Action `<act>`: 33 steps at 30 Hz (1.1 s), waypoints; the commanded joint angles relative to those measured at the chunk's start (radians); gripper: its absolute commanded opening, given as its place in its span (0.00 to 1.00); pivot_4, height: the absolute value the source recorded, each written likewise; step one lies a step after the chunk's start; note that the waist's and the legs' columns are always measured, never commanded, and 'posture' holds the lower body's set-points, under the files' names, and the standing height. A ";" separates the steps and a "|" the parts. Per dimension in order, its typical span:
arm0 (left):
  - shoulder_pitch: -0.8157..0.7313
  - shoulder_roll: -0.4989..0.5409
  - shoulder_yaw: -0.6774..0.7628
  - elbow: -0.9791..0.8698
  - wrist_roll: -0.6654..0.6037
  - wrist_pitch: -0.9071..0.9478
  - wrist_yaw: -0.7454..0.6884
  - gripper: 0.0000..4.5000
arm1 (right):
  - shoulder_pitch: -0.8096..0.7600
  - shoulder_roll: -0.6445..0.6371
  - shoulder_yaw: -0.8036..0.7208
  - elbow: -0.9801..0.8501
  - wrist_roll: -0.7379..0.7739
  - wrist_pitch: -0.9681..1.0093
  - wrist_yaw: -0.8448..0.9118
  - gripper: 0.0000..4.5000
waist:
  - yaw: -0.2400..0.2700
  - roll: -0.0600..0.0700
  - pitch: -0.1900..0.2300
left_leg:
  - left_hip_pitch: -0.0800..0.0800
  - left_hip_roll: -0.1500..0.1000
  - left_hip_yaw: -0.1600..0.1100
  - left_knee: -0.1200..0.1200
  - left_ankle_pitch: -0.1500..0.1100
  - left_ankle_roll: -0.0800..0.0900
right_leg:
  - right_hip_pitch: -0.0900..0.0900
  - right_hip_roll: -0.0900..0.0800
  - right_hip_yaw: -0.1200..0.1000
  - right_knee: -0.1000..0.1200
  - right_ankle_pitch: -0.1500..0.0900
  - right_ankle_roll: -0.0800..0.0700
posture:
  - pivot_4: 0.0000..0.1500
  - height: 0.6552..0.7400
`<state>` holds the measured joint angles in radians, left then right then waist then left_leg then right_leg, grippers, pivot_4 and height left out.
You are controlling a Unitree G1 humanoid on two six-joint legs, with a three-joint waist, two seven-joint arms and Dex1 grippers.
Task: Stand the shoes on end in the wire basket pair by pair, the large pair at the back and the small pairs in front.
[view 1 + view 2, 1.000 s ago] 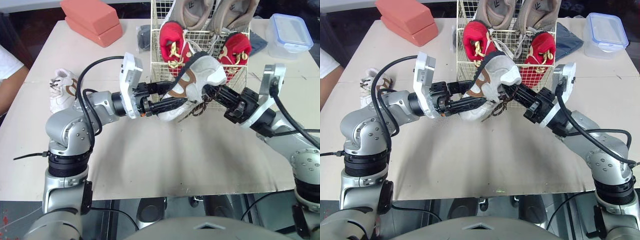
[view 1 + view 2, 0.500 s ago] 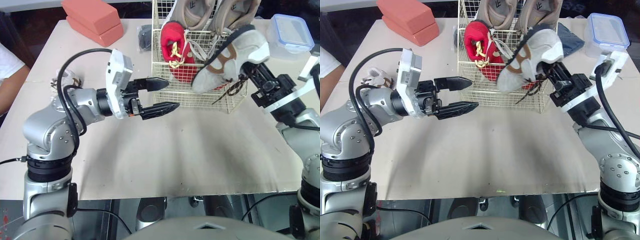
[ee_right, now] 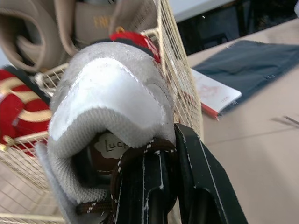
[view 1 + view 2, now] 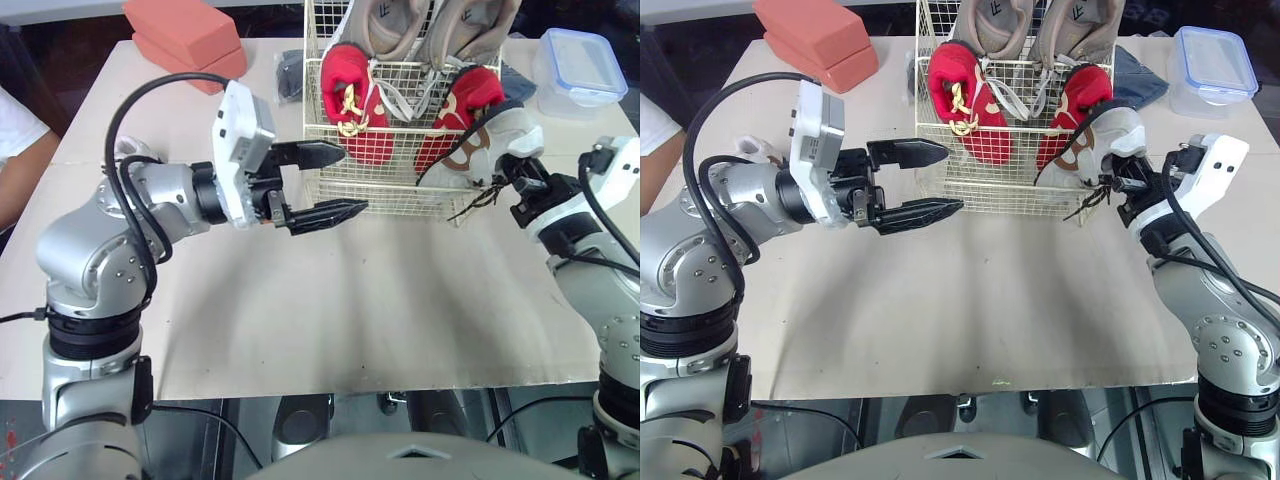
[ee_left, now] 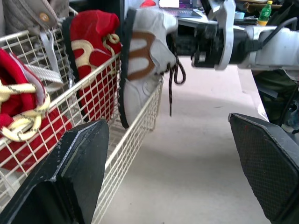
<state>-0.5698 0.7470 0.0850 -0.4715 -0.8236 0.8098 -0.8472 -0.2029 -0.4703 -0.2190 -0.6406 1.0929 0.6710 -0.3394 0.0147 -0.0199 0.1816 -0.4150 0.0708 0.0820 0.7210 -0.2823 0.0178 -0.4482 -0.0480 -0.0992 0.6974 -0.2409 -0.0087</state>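
Right hand (image 4: 1120, 184): clamped on the white sneaker's (image 4: 478, 150) collar.
White sneaker: tilted at the wire basket's (image 4: 385, 186) near right corner, beside the red pair (image 4: 352, 105); inside or outside, unclear.
Left hand (image 4: 350, 180): fingers spread, empty, above the worktop (image 4: 350, 300).

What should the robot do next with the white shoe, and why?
Probably ease the white shoe down into the wire basket, next to the red shoe. The right gripper holds it at the basket's right front corner, apparently not seated yet.
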 commanded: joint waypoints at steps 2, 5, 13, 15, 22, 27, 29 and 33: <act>-0.016 -0.001 0.006 -0.036 0.013 -0.033 0.010 0.98 | -0.023 -0.020 0.019 -0.016 -0.024 0.075 -0.055 0.00 | 0.001 0.000 0.000 | 0.000 0.000 0.000 0.000 0.000 0.000 | 0.000 0.000 0.000 0.000 0.000 0.000 | 1.00 0.36; -0.014 -0.003 0.004 -0.040 0.014 -0.035 0.015 0.98 | -0.030 -0.020 0.036 -0.025 -0.037 0.109 -0.061 0.00 | 0.001 0.000 0.000 | 0.000 0.000 0.000 0.000 0.000 0.000 | 0.000 0.000 0.000 0.000 0.000 0.000 | 1.00 0.36; 0.003 -0.002 0.008 -0.048 0.019 -0.040 0.020 0.98 | -0.032 -0.015 0.049 -0.038 -0.052 0.177 -0.074 0.00 | 0.000 -0.002 -0.001 | 0.000 0.000 0.000 0.000 0.000 0.000 | 0.000 0.000 0.000 0.000 0.000 0.000 | 1.00 0.36; 0.009 0.001 0.009 -0.046 0.025 -0.046 0.019 1.00 | -0.034 -0.015 0.045 -0.035 -0.049 0.184 -0.063 0.14 | 0.000 -0.003 -0.002 | 0.000 0.000 0.000 0.000 0.000 0.000 | 0.000 0.000 0.000 0.000 0.000 0.000 | 1.00 0.36; 0.035 0.019 0.030 -0.031 0.042 -0.067 0.009 1.00 | 0.017 -0.143 0.004 -0.064 -0.136 0.166 0.124 0.84 | 0.000 -0.003 -0.002 | 0.000 0.000 0.000 0.000 0.000 0.000 | 0.000 0.001 0.000 -0.001 0.000 0.000 | 1.00 0.36; 0.045 0.028 0.033 -0.019 0.051 -0.082 -0.004 1.00 | 0.084 -0.218 -0.082 -0.058 -0.172 0.101 0.299 0.91 | 0.000 -0.003 -0.002 | 0.000 0.000 0.000 -0.001 0.000 0.000 | 0.000 0.001 0.000 -0.002 0.000 0.001 | 1.00 0.36; 0.044 0.028 0.033 -0.009 0.057 -0.088 -0.012 1.00 | 0.101 -0.248 -0.126 -0.041 -0.169 0.078 0.389 0.91 | 0.001 -0.003 -0.002 | 0.000 0.000 0.000 -0.001 -0.001 0.002 | 0.000 0.001 0.000 -0.001 -0.001 0.001 | 1.00 0.36; 0.045 0.035 0.040 0.023 0.072 -0.108 -0.031 1.00 | 0.170 -0.334 -0.215 -0.010 -0.175 0.030 0.620 0.91 | 0.001 -0.003 -0.002 | 0.000 -0.001 -0.001 -0.001 -0.002 0.004 | 0.000 0.001 0.000 -0.001 -0.001 0.001 | 1.00 0.36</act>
<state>-0.5215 0.7647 0.0886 -0.4516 -0.7595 0.7310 -0.8677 -0.0513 -0.7723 -0.3686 -0.6437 0.9234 0.7420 0.1688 0.0158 -0.0226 0.1795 -0.4152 0.0695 0.0812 0.7196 -0.2847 0.0220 -0.4483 -0.0469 -0.0989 0.6960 -0.2416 -0.0077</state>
